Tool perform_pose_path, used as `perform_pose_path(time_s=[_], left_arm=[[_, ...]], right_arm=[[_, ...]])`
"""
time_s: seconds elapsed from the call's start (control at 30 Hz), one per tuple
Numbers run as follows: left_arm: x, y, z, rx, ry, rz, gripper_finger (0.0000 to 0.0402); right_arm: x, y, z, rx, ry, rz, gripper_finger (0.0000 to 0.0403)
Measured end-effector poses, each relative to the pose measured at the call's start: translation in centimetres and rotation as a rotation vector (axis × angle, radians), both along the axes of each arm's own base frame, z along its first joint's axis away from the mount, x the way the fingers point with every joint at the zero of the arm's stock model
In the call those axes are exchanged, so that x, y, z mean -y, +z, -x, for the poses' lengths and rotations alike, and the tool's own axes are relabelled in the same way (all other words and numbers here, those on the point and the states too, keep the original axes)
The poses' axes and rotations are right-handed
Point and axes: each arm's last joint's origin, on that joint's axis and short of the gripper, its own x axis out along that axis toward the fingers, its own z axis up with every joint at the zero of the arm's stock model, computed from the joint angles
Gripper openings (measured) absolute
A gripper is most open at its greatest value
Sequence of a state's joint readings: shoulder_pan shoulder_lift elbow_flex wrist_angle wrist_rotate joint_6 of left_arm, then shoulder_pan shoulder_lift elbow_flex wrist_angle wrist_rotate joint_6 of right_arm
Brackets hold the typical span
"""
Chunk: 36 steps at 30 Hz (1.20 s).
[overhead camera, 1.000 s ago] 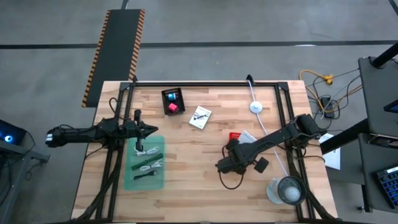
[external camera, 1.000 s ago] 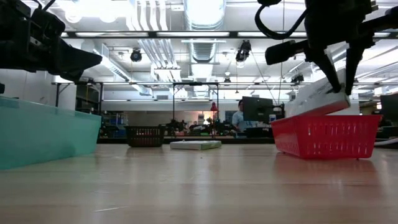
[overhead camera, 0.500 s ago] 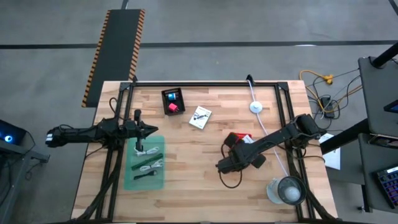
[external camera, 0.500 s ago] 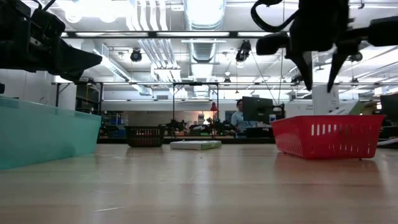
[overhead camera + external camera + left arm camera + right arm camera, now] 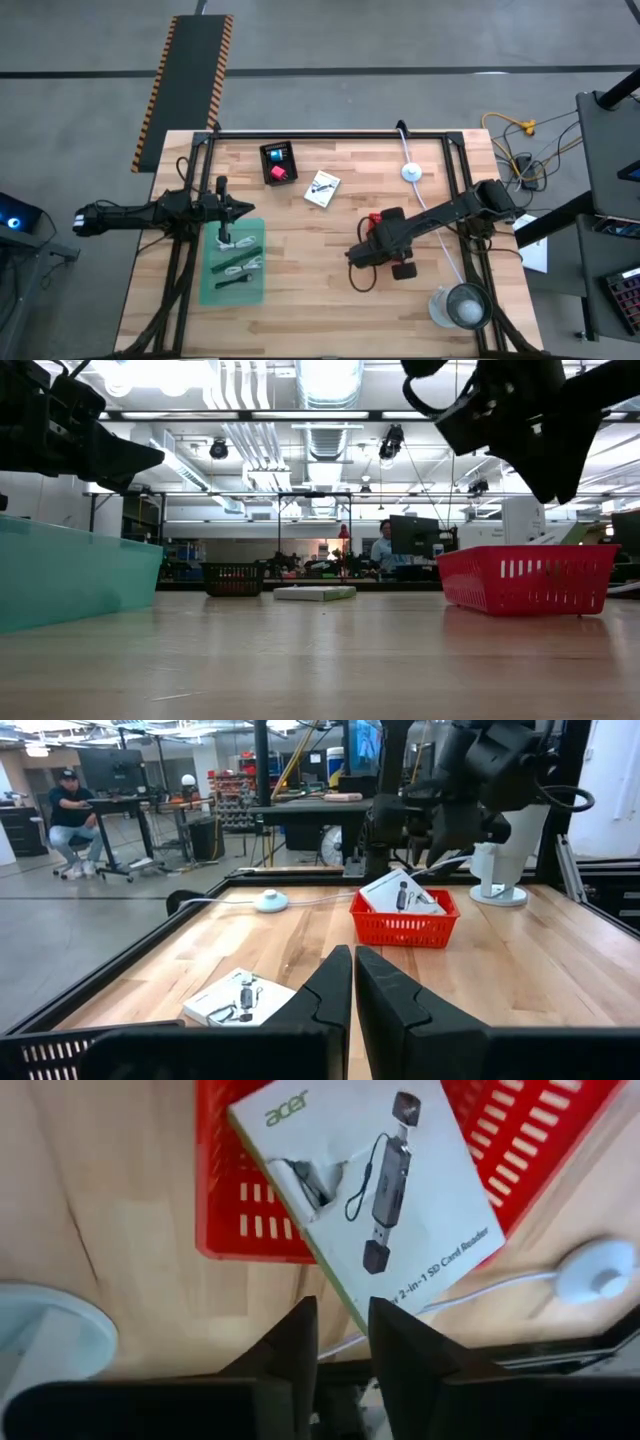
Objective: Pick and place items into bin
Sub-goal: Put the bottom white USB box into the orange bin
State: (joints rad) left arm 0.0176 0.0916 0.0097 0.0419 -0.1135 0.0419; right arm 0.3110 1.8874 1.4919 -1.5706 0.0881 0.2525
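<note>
**White packet lying across the red basket, right arm above it**

One white printed packet (image 5: 375, 1190) is seen resting tilted on the red basket (image 5: 405, 925), one corner reaching over the basket's rim; it is not held by anything. A second white packet (image 5: 322, 188) lies flat on the worktop (image 5: 310, 290), near the small black basket (image 5: 279, 162), in which a red cube (image 5: 278, 173) and a blue cube (image 5: 275, 155) are placed. Black and white cable pieces (image 5: 240, 265) are already lying in the green bin (image 5: 232, 290) at the left side.

The right gripper (image 5: 340, 1335) is held above the red basket, and its fingers (image 5: 290, 1345) are set slightly apart, with nothing between them. The left gripper (image 5: 353, 990) is kept over the far end of the green bin, and its fingers are pressed together, empty.

It is judged that the step of putting the first packet into the red basket is finished, or almost finished, since the packet is only leaning on the rim. For the next move, the first packet is probably to be settled in the red basket. For this the right gripper must be closed again at the basket, because the packet still lies tilted there. The lamp near the right arm's base is not part of the task.
</note>
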Motion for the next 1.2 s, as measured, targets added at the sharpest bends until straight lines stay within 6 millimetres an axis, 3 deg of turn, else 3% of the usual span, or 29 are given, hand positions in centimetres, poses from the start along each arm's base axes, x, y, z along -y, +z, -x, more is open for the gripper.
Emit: perform_pose_path(time_s=[0.3,0.73,0.93,1.2], left_arm=[[0.0,0.0,0.0,-0.002,0.000,0.000,0.0002],[0.0,0.0,0.0,-0.005,0.000,0.000,0.0002],[0.0,0.0,0.0,-0.005,0.000,0.000,0.0002],[0.0,0.0,0.0,-0.006,0.000,0.000,0.0002]], right_arm=[[1.3,-1.0,1.5,-0.068,-0.016,0.004,0.0014],[3.2,-3.1,6.4,-0.175,-0.064,0.086,0.0009],[3.7,-3.5,6.2,-0.162,-0.086,0.086,0.0009],[3.8,-2.9,4.3,-0.006,-0.045,0.039,0.0009]])
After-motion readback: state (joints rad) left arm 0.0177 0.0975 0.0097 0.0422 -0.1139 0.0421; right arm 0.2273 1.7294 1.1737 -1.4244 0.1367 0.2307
